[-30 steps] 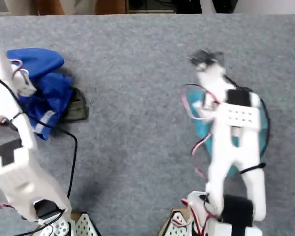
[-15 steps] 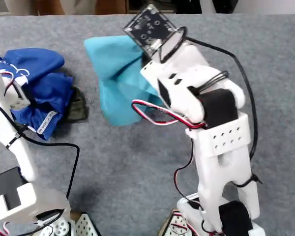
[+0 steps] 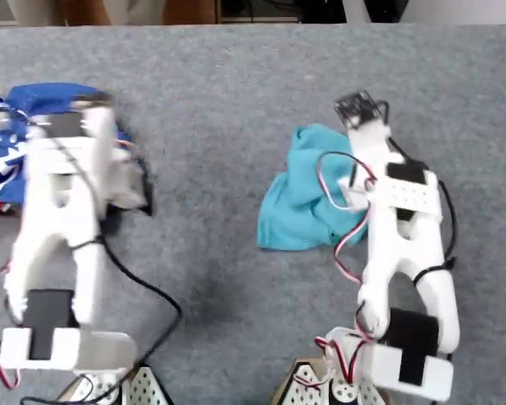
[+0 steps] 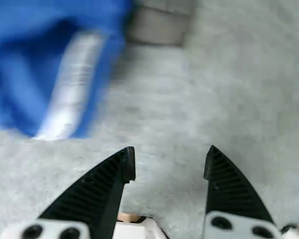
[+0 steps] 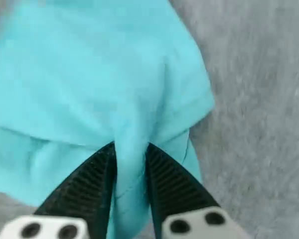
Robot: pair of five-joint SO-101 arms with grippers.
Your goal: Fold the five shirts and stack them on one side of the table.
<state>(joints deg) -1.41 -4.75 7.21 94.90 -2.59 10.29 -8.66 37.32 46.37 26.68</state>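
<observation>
Right gripper pinching the teal shirt, left gripper spread over the table.
My right gripper (image 5: 131,149) has a fold of the teal shirt (image 3: 304,194) clamped between its fingers; the shirt lies crumpled on the grey table (image 3: 219,93), right of centre. My left gripper (image 4: 170,160) hangs with fingers apart above bare table, near the blue shirt (image 4: 45,64) heaped by the table's left edge.

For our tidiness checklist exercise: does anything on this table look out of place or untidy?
Yes. The teal shirt lies crumpled on the table, a fold pinched between the fingers of the right gripper. The blue shirt at the left edge is a rumpled heap, not a neat folded stack.
</observation>
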